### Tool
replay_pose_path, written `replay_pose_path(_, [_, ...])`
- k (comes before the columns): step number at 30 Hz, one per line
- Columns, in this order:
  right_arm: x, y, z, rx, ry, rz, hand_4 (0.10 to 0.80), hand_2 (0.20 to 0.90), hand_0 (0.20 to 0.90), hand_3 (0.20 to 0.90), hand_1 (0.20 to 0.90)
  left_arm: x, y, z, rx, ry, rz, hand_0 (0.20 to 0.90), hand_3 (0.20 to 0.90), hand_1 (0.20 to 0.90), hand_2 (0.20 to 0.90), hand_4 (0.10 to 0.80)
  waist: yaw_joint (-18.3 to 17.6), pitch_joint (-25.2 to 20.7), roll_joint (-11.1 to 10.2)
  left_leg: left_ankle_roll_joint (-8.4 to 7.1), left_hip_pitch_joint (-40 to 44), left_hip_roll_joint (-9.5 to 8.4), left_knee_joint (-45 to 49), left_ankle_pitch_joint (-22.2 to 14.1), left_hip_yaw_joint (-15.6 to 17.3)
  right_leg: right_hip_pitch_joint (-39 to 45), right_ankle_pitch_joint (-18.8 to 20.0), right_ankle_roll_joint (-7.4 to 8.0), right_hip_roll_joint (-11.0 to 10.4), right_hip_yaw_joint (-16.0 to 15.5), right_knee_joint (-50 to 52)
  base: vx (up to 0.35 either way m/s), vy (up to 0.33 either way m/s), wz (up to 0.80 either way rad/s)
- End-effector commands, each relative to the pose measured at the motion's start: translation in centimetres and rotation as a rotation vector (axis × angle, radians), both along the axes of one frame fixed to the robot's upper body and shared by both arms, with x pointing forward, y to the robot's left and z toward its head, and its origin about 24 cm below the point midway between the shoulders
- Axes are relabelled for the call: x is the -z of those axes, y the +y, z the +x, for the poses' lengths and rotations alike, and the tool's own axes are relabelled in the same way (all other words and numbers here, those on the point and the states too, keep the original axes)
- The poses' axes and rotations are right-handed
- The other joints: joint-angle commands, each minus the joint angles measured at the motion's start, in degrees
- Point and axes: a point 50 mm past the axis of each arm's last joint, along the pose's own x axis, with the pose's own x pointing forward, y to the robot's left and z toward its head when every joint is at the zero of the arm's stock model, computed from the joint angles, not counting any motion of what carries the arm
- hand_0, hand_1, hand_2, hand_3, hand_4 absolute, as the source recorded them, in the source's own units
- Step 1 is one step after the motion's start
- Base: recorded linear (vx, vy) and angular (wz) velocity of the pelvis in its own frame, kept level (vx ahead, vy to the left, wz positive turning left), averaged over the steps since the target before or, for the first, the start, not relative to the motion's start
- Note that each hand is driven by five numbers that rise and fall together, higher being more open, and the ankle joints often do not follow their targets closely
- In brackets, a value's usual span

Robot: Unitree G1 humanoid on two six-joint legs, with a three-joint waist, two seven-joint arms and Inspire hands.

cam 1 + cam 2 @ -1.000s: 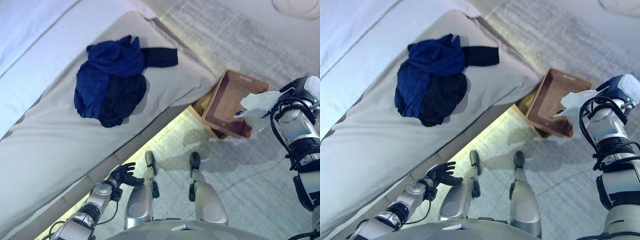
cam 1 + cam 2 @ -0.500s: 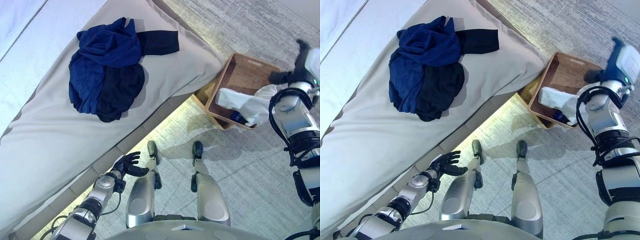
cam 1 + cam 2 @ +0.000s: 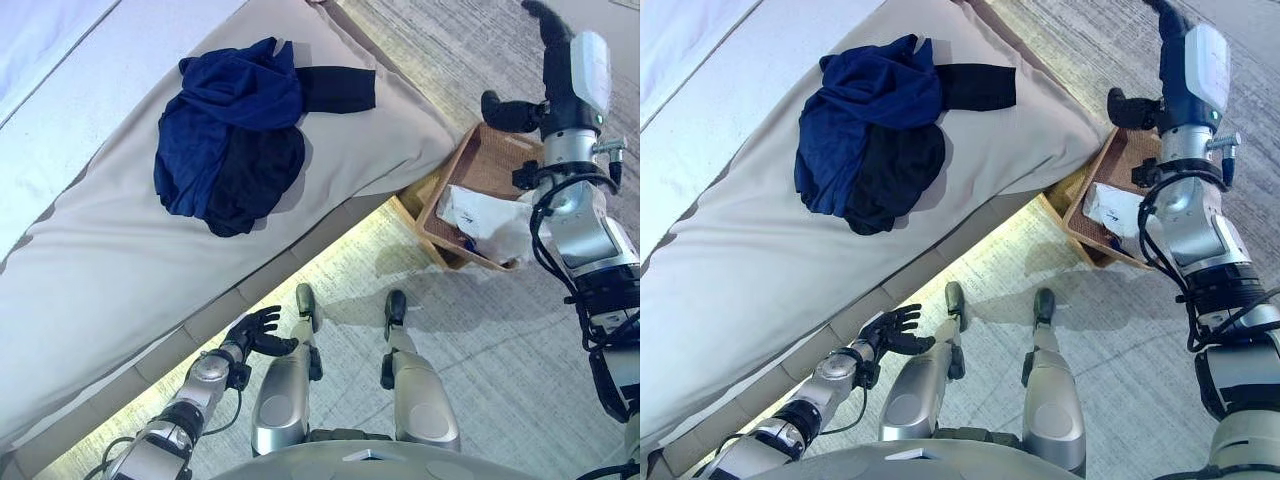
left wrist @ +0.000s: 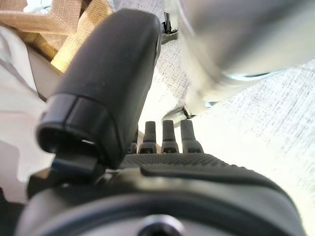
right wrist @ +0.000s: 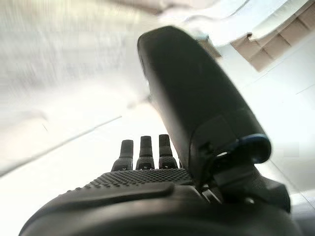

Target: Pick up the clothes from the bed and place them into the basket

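A pile of dark blue and black clothes (image 3: 232, 140) lies on the beige bed cover (image 3: 100, 260), a black sleeve (image 3: 338, 90) sticking out towards the basket. The brown woven basket (image 3: 492, 160) stands on the floor by the bed's corner with a white cloth (image 3: 485, 215) lying in it. My right hand (image 3: 553, 60) is raised above the basket's far side, open and empty; its straight fingers show in the right wrist view (image 5: 147, 182). My left hand (image 3: 255, 333) hangs low beside the bed's edge, open and empty, and also shows in the left wrist view (image 4: 197, 167).
The bed's long edge (image 3: 250, 290) runs diagonally in front of me. A grey carpet (image 3: 500, 340) covers the floor around the basket. White bedding (image 3: 60, 60) lies at the far left of the bed.
My right hand has let go of the white cloth, which now lies in the basket, and has risen above it with the fingers open. The left hand has stayed low. The camera has shifted.
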Motion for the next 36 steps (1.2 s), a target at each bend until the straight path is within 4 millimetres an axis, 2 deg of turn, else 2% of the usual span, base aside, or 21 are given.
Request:
replay_pose_path(1, [-1.4, 3.6, -0.2, -0.179, 0.049, -0.153, 0.8, 0.9, 0.9, 0.9, 0.9, 0.9, 2.3, -2.2, -0.04, 0.077, 0.028, 0.9, 0.9, 0.9, 0.9, 0.8, 1.58, -7.27, -7.44, -1.03, 2.29, -2.63, 2.0, -8.64, 0.73, 0.0, -5.62, 0.76, -2.46, -5.41, 3.33, 0.062, 0.153, 0.24])
replay_pose_path(3, [-0.8, 3.8, 0.9, -0.168, 0.159, -0.239, 0.8, 0.9, 0.9, 0.9, 0.9, 1.0, 2.5, -2.4, -0.046, 0.088, 0.029, 0.9, 0.9, 0.9, 0.9, 0.8, 3.78, -7.66, -8.01, -0.59, 2.29, -3.03, 2.87, -8.85, -0.29, 1.02, -5.85, 0.67, -3.12, -7.44, 3.77, 0.062, 0.209, 0.2])
replay_pose_path(6, [-0.4, 3.8, 2.5, -0.11, 0.21, -0.284, 0.8, 0.9, 0.9, 0.9, 0.9, 1.1, 2.4, -2.5, -0.047, 0.086, 0.031, 0.9, 0.9, 0.9, 0.9, 0.8, 6.92, -7.02, -8.32, 0.07, 1.2, -4.01, 5.39, -9.78, -2.71, 1.62, -5.98, 0.67, -4.1, -9.39, 4.42, 0.039, 0.188, 0.39])
replay_pose_path(10, [-0.1, 4.0, 4.0, -0.031, 0.212, -0.268, 0.8, 0.9, 0.9, 0.9, 0.9, 1.1, 2.7, -2.4, -0.065, 0.099, 0.039, 0.9, 0.9, 0.9, 0.9, 0.8, 10.64, -5.42, -8.59, 1.41, -0.18, -5.81, 8.09, -11.06, -5.84, 2.36, -5.93, 0.88, -5.09, -10.63, 5.03, 0.081, 0.213, 0.58])
replay_pose_path(13, [0.0, 3.9, 5.1, 0.052, 0.232, -0.212, 0.8, 0.9, 0.9, 0.9, 0.9, 0.8, 3.9, -2.3, -0.09, 0.116, 0.061, 0.9, 0.9, 0.9, 0.9, 0.8, 13.45, -4.22, -9.01, 2.63, -1.2, -7.01, 8.65, -11.48, -7.53, 2.2, -6.03, 1.61, -6.08, -12.0, 6.35, 0.127, 0.166, 0.6])
replay_pose_path(14, [0.3, 3.6, 5.6, 0.093, 0.256, -0.174, 0.8, 0.9, 0.9, 0.9, 0.9, 0.7, 4.6, -2.3, -0.087, 0.12, 0.078, 0.9, 0.9, 0.9, 0.9, 0.8, 14.93, -3.78, -9.07, 2.74, -0.86, -7.01, 8.58, -12.71, -8.48, 2.65, -7.05, 2.25, -6.08, -12.1, 7.23, 0.174, 0.094, 0.53])
replay_pose_path(18, [0.9, 2.2, 6.4, 0.236, 0.351, -0.108, 0.8, 0.9, 0.9, 0.9, 0.9, 0.4, 5.9, -2.3, -0.111, 0.122, 0.097, 0.9, 0.9, 0.9, 0.9, 0.8, 18.45, -2.08, -9.01, 4.0, -2.76, -8.12, 9.33, -12.66, -10.5, 2.14, -6.9, 2.45, -7.38, -13.82, 9.82, 0.124, 0.118, 0.41])
replay_pose_path(24, [1.1, -1.9, 5.9, 0.509, 0.411, 0.001, 0.8, 0.9, 0.9, 0.9, 0.9, -0.1, 6.2, -1.9, -0.144, 0.077, 0.073, 0.9, 0.9, 0.9, 0.9, 0.8, 22.88, 0.48, -8.69, 4.99, -6.34, -8.96, 8.99, -11.54, -12.88, 0.58, -6.95, 2.83, -9.48, -16.94, 13.01, 0.065, 0.099, 0.37])
replay_pose_path(31, [0.2, -4.3, 4.8, 0.654, 0.372, 0.08, 0.8, 0.9, 0.9, 0.9, 0.9, 0.2, 5.0, -2.3, -0.135, 0.044, 0.017, 0.9, 0.9, 0.9, 0.9, 0.8, 25.0, 1.65, -8.03, 5.33, -9.36, -9.67, 8.82, -10.61, -13.96, -0.7, -7.55, 3.11, -10.66, -18.82, 14.1, 0.054, 0.07, 0.16])
replay_pose_path(36, [-0.1, -5.0, 4.5, 0.68, 0.31, 0.136, 0.8, 0.9, 0.9, 0.9, 0.9, 0.4, 4.9, -2.8, -0.142, 0.046, -0.002, 0.9, 0.9, 0.9, 0.9, 0.8, 25.87, 2.44, -7.34, 5.56, -11.17, -10.02, 10.86, -11.04, -14.19, -1.9, -8.15, 3.03, -11.98, -20.04, 16.63, 0.079, 0.052, 0.07])
